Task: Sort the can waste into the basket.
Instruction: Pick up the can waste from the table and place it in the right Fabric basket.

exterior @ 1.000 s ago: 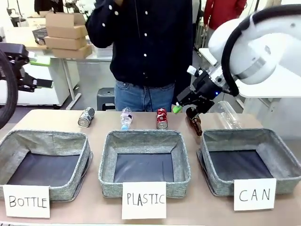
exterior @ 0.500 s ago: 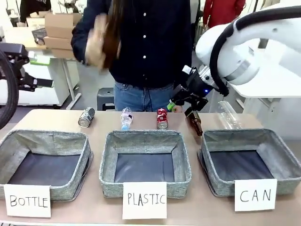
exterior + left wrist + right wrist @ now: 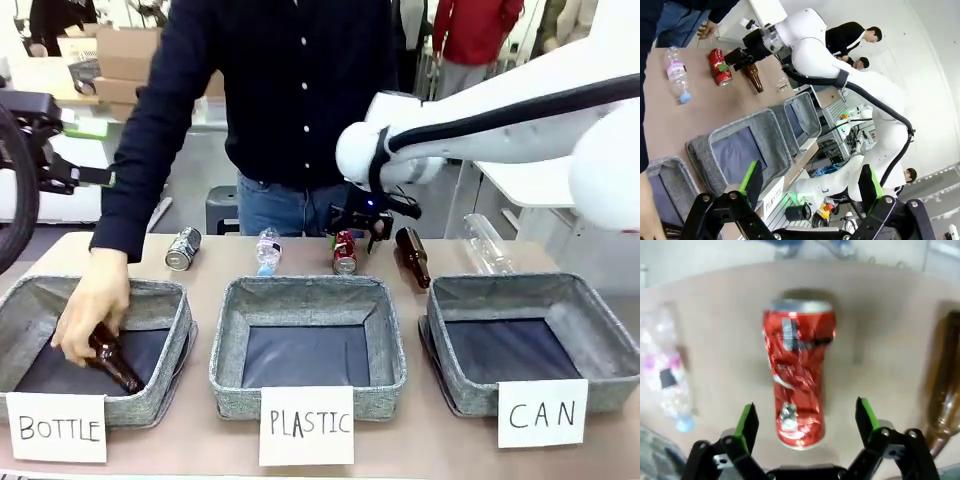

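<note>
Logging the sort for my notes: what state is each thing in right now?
red can: dented, lying on the table, ungripped
dark can: lying on the table, untouched
CAN basket: empty
right pincer: open, above the red can
left pincer: open, holding nothing
brown bottle: held by a person's hand inside the BOTTLE basket

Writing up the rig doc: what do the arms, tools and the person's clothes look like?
Shells of the right arm are glossy white and rounded, with a black cable alongside. Both right tool and left tool are black, two-fingered, with green pads. Person: dark navy buttoned long-sleeved shirt, blue jeans.
</note>
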`<state>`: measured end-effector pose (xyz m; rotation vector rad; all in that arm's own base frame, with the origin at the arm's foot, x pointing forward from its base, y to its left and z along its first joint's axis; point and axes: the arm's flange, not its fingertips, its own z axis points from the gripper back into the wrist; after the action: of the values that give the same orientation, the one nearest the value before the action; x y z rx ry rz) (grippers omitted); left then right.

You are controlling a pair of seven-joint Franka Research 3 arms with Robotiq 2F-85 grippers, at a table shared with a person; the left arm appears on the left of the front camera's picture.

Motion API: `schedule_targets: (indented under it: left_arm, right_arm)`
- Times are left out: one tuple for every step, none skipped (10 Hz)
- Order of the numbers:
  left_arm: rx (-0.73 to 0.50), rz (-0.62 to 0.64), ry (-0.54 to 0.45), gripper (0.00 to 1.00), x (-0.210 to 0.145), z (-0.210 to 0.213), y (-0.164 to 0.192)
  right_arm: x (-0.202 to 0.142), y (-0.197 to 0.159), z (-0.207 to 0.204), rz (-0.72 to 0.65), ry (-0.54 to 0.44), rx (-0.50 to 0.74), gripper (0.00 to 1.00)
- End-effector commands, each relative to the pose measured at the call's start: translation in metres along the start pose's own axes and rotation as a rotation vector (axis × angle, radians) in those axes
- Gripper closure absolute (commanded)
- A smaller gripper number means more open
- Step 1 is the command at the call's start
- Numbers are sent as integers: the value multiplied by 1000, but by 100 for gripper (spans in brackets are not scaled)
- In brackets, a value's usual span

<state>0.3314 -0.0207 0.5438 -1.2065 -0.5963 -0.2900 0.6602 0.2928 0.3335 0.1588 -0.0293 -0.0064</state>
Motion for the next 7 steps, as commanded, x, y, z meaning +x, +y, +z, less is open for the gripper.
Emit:
schedule_targets:
  left_arm:
    - [-21,-25,-12,0,1,-1,0]
    - [-21,-25,-12,0,1,-1,0]
    - [-21,-25,-12,0,1,-1,0]
    - [-21,-25,-12,0,1,-1,0]
    - [-21,-25,-12,0,1,-1,0]
    - [-21,-25,-12,0,1,-1,0]
    - [-21,-25,-12,0,1,-1,0]
  right_arm:
    - [34,27,-8,-45,-33,-87,0]
    - [40,31,-20,-54,-55,-154,0]
    - [43,33,-30,-44,-58,-193,0]
    - [43,33,-32,-58,-82,-215,0]
    - [41,32,-29,-50,-106,-205,0]
    - [39,31,-28,-39,-107,-199,0]
    - [39,31,-29,-28,-105,-202,0]
